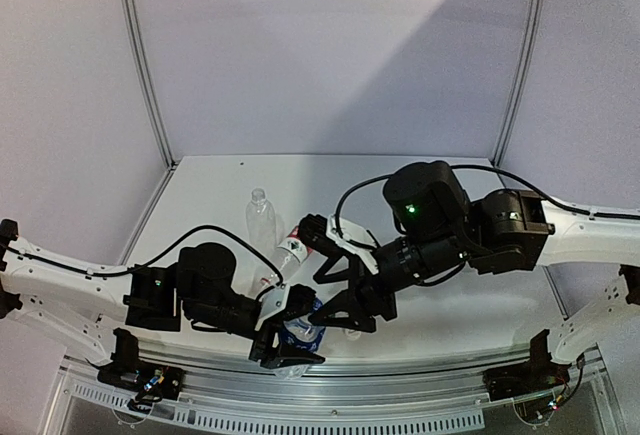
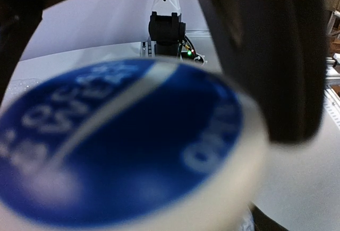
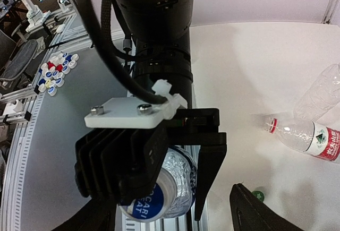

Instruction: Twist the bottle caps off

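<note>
A small bottle with a blue label (image 3: 175, 186) lies crosswise in my left gripper (image 3: 180, 188), whose fingers (image 3: 207, 162) are shut on its crinkled body. In the left wrist view the white cap's blue top (image 2: 122, 146) fills much of the picture, blurred. The bottle's cap shows clearly in the right wrist view. My right gripper (image 3: 167, 202) is open, one finger on each side of the bottle's near end, apart from it. From above, both grippers (image 1: 290, 340) (image 1: 345, 310) meet at the table's near edge. A green cap (image 3: 258, 194) lies loose on the table.
A red-labelled bottle (image 3: 311, 136) and an unlabelled clear bottle (image 3: 324, 90) lie on the white table (image 3: 249, 66) behind the grippers. Several loose caps (image 3: 53, 71) lie off the table to the left. The aluminium rail (image 1: 330, 380) runs along the near edge.
</note>
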Controlling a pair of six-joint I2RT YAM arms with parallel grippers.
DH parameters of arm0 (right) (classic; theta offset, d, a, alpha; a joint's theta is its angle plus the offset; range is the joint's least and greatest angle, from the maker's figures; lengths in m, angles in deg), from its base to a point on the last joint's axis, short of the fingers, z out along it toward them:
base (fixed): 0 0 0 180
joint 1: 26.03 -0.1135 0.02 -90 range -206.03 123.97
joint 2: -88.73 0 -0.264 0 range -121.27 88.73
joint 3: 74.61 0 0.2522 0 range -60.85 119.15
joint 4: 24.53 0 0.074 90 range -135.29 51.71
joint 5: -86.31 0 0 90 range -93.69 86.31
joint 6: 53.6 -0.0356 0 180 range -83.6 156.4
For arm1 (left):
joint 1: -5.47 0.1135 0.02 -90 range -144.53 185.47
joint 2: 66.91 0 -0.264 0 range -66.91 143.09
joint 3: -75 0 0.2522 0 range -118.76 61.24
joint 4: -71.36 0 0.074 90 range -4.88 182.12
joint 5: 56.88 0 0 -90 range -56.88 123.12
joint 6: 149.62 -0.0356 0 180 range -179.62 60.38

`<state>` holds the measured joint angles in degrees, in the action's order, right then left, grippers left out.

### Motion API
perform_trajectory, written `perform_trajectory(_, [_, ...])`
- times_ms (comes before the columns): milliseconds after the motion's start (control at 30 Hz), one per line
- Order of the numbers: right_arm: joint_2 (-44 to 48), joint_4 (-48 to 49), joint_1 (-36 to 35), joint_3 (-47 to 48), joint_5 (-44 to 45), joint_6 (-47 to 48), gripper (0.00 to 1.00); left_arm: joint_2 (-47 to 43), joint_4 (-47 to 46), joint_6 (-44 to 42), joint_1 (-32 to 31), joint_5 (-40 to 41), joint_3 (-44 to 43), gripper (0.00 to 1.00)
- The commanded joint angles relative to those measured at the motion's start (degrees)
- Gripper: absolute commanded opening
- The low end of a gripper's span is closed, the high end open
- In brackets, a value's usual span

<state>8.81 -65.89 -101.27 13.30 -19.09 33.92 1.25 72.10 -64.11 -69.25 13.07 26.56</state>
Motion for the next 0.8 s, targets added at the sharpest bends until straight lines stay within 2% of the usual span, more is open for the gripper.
perform_trajectory(0, [-1.4,2.9,0.1,-1.6,-0.7,-0.2,0.72,-0.7,-1.7,0.5,0.3,-0.2,1.0,0.68])
perform_trajectory(233, [0.5,5.8,0.0,-4.2,-1.0,-0.2,0.61,-1.1,-1.8,0.7,0.4,-0.6,1.1,0.68])
perform_trajectory(467, [-0.7,8.1,0.0,-5.0,-3.0,-0.9,0.62,-0.5,-1.9,0.8,0.4,-1.1,0.8,0.68])
perform_trajectory(567, [-1.4,9.0,0.1,-5.0,-4.1,-1.4,0.53,-0.5,-1.8,0.8,0.4,-1.0,0.8,0.68])
perform_trajectory(633, [-1.5,8.5,0.1,-4.7,-4.3,-1.5,0.44,-0.5,-1.8,0.9,0.5,-0.5,0.8,0.69])
perform_trajectory(767, [0.2,5.7,0.1,-4.3,-1.2,-0.8,0.28,-1.8,-2.0,2.1,0.5,5.9,1.5,0.77])
